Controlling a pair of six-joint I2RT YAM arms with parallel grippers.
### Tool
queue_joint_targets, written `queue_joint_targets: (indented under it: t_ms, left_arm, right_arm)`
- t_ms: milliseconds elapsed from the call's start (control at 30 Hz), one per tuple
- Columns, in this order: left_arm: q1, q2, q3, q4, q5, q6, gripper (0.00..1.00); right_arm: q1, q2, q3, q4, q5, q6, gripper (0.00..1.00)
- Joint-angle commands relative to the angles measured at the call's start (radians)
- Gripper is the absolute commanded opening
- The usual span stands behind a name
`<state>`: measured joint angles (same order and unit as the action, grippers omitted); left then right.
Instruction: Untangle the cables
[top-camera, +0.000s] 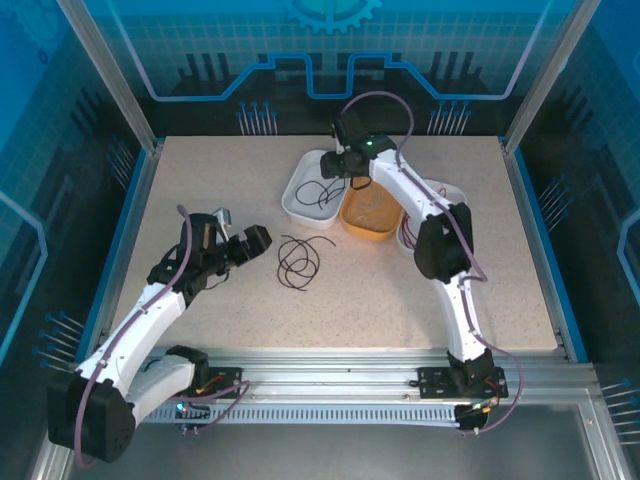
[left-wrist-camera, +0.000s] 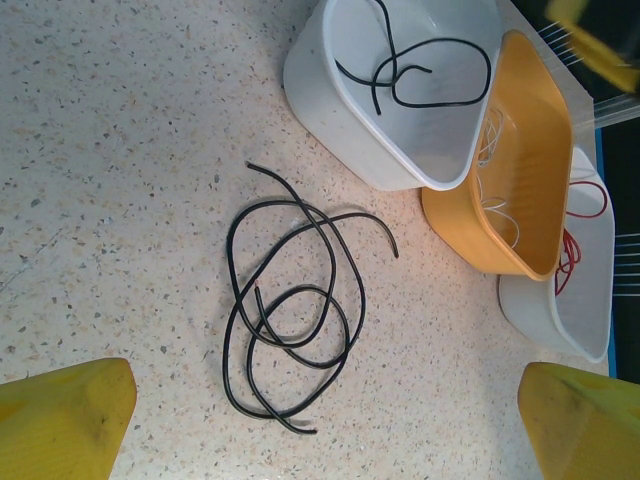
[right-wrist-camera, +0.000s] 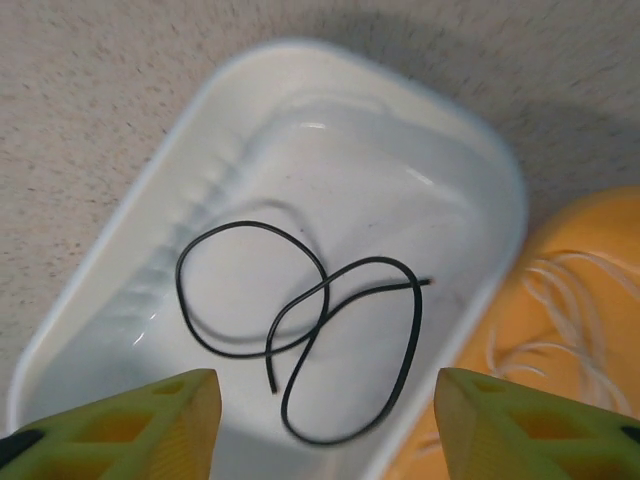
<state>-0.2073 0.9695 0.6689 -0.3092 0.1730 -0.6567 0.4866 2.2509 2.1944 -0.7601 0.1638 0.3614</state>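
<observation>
Your speckled table (top-camera: 200, 180) carries 3 containers side by side near its far edge: a white tub (top-camera: 296, 200), an orange tub (top-camera: 365, 228) and a second white tub (left-wrist-camera: 525, 305). 2 black cables lie looped on the bare surface near them.

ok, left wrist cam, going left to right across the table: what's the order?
loose black cables on the table → white tub holding a black cable → orange tub with white wires → second white tub with a red cable
</observation>
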Motion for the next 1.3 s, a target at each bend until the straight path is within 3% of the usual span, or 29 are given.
queue_joint_targets:
  t_ms: [0,333,633,833,1267]
  left_arm:
    - [0.01,0.006,-0.011,-0.001,0.016,-0.024,0.99]
    - [0.016,0.016,0.003,-0.042,-0.034,-0.042,0.99]
    - [0.04,0.038,-0.015,-0.075,-0.095,-0.081,0.99]
    - [0.043,0.05,-0.023,-0.059,-0.075,-0.077,0.99]
    - [0.043,0.051,-0.075,-0.044,-0.049,-0.076,0.99]
  right_arm:
    - [0.036,-0.125,-0.092,0.026,0.083,-0.027,0.58]
    - [0.209,-0.351,-0.463,0.076,0.178,-0.052,0.42]
    - [0.362,-0.315,-0.644,0.048,0.157,0.107,0.38]
    - [0.37,-0.266,-0.713,0.125,0.129,0.236,0.39]
    - [0.329,-0.149,-0.691,0.2,0.085,0.26,0.27]
